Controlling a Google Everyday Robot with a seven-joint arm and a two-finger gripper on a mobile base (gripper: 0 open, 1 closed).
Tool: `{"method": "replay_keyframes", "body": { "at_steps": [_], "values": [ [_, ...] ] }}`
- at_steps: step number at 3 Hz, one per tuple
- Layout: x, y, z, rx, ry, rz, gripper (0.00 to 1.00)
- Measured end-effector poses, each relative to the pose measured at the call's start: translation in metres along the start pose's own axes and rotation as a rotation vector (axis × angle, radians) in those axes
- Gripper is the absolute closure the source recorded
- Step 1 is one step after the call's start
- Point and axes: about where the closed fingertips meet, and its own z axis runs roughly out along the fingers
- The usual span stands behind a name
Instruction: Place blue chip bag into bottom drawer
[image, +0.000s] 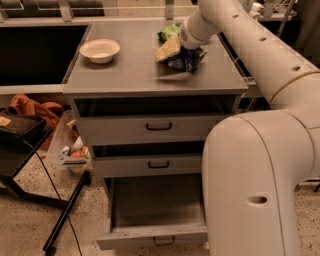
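Reaching: arm (260, 55) extends from the upper right, across the back right of the cabinet top (130, 75).
Gripper: gripper (169, 48) sits low over the rear right part of the top, its pale yellow tip pointing left and down.
Grip state: cannot tell whether it is wide, narrow or clamped on anything.
Blue chip bag: blue chip bag (186, 60) is on the cabinet top side of things, directly under the wrist and below the gripper. It is crumpled and dark blue.
Bag contact: a dark shadow lies on the top just in front of the bag; the bag rests on the surface.
Green chip bag: green chip bag (169, 32) is just behind the gripper, toward the back edge, partly hidden by the arm.
Bowl: white bowl (100, 50) stands upright at the back left of the top, well apart from both bags.
Top drawer: top drawer (150, 127) has a dark gap above its front.
Middle drawer: middle drawer (150, 164) also shows a dark gap above its front.
Bottom drawer: bottom drawer (155, 235) is pulled well out, grey floor in view, small dark handle (164, 241) on its front.
Robot body: large white robot body (255, 190) fills the lower right and covers the drawers' right ends.
Floor, left: black stand (20, 145), orange cloth (30, 107) behind it, and a clear bin (72, 150) just beside the cabinet.
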Motion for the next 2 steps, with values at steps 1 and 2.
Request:
{"method": "replay_keyframes", "body": {
  "at_steps": [1,2],
  "values": [
    [0.004,0.001,0.014,-0.002,0.017,0.030,0.00],
    [0.008,0.007,0.026,-0.018,0.028,0.037,0.00]
  ]
}}
